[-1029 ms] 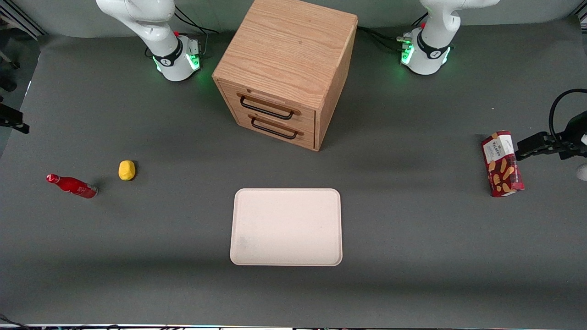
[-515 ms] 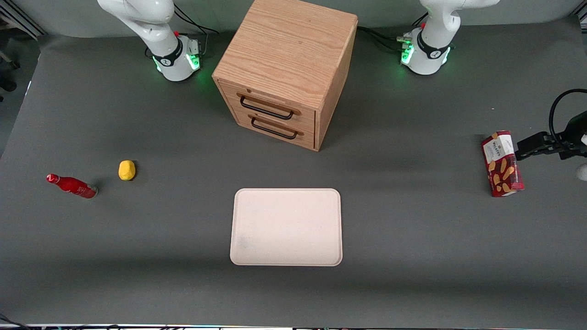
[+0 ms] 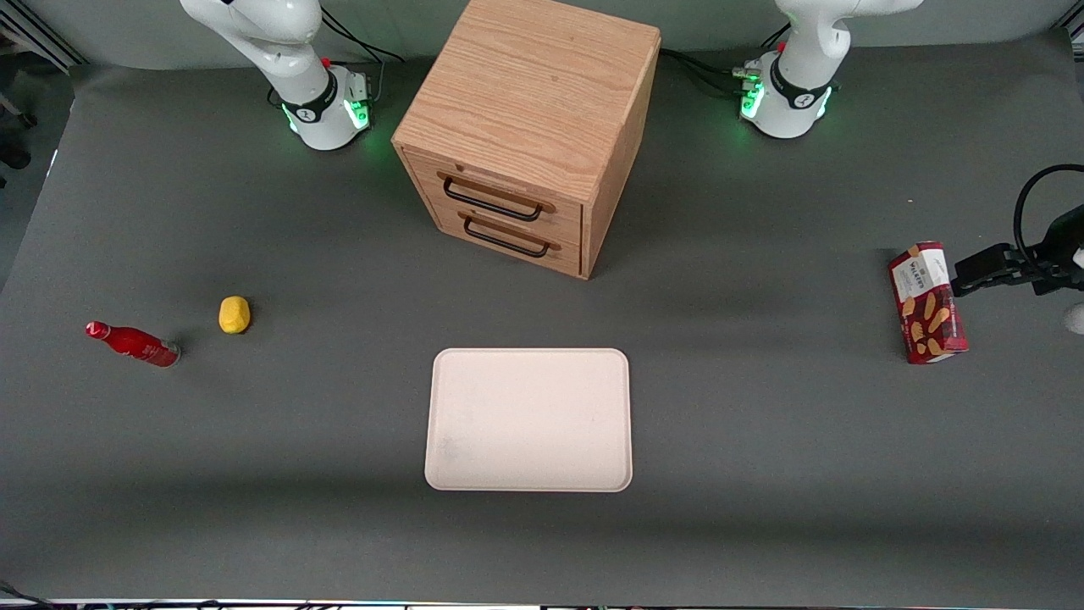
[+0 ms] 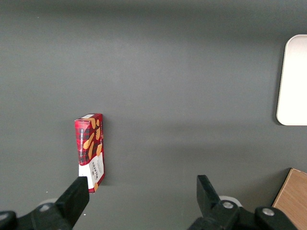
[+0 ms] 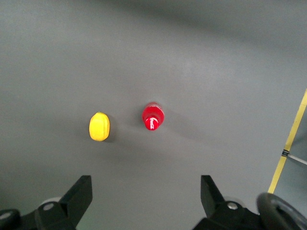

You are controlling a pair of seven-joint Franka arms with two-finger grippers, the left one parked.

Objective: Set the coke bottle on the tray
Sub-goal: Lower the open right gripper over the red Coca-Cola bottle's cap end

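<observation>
The coke bottle, small, slim and all red with a red cap, stands on the grey table toward the working arm's end. In the right wrist view I see it from straight above as a red round top. My gripper hangs high above the table with its fingers wide open and nothing between them; the bottle lies ahead of the fingertips, well apart from them. The gripper is out of the front view. The cream-pinkish tray lies flat and bare in the middle of the table, nearer the front camera than the cabinet.
A yellow lemon-like object sits close beside the bottle and also shows in the right wrist view. A wooden two-drawer cabinet stands mid-table. A red snack box lies toward the parked arm's end. Yellow tape marks the floor past the table edge.
A black part of the working arm seen at the front view's edge a second ago has gone out of view. The bottle, lemon and tray have not moved.
</observation>
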